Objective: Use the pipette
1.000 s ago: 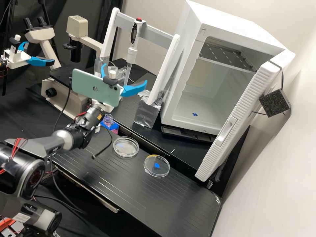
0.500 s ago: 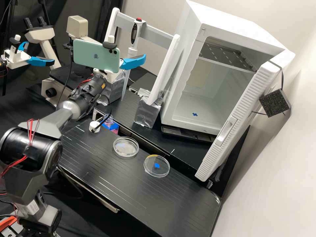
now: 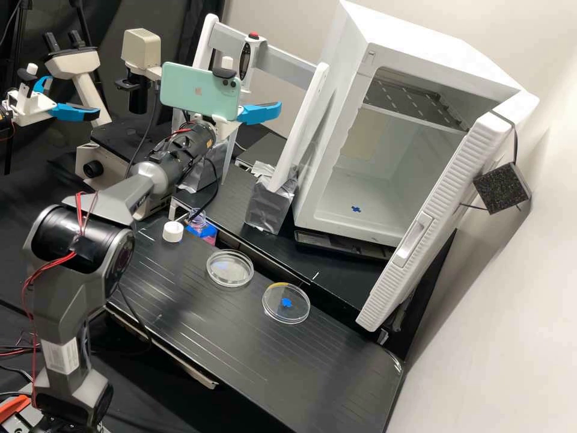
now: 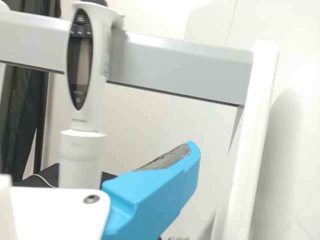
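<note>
Your tool (image 3: 245, 93) near pipette (image 4: 84, 112), fingers apart — likely room for its body. Pipette upright on rack (image 4: 175, 65), presumably so you can reach it.

On the front bench (image 3: 258, 367), a cap (image 3: 173, 232) sits near the far left corner, with a left dish (image 3: 230, 268) to its right and a right dish (image 3: 286, 303) further right; both dishes lie near the far edge, side by side and apart. Just behind the cap, by that edge, is a small container (image 3: 196, 218). On the rear bench (image 3: 303, 270), a microscope (image 3: 117, 186) stands at left, a rack (image 3: 303, 129) in the middle and an incubator (image 3: 348, 108) at right, its door (image 3: 433, 222) swung open rightward. The pipette (image 4: 97, 60) hangs upright at the rack's crossbar (image 4: 175, 62), left of the right-hand post.
</note>
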Motion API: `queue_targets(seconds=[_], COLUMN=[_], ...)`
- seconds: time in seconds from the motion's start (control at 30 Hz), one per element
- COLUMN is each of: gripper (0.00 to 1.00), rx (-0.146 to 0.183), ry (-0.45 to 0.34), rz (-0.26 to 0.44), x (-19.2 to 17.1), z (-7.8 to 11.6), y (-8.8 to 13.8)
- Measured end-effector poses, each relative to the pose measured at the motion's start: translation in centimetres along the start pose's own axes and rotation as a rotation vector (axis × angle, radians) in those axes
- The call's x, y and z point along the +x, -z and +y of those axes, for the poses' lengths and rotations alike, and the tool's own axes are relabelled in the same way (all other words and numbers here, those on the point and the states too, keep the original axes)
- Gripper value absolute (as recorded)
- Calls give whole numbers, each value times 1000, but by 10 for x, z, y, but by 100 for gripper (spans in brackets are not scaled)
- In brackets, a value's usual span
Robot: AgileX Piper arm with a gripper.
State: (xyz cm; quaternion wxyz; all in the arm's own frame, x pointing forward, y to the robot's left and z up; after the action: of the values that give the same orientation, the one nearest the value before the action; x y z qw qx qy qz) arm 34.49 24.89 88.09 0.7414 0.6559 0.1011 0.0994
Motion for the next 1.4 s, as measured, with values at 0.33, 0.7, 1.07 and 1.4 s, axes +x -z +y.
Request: queue_targets(seconds=[0.33,0.7,1.07,1.4], gripper=[0,0,0,0], rx=[7,16,53,65], ry=[6,25,29,50], rz=[-3,-15,-14,-14], x=[10,15,16,16], z=[4,0,0,-2], y=[0,-2,-2,-2])
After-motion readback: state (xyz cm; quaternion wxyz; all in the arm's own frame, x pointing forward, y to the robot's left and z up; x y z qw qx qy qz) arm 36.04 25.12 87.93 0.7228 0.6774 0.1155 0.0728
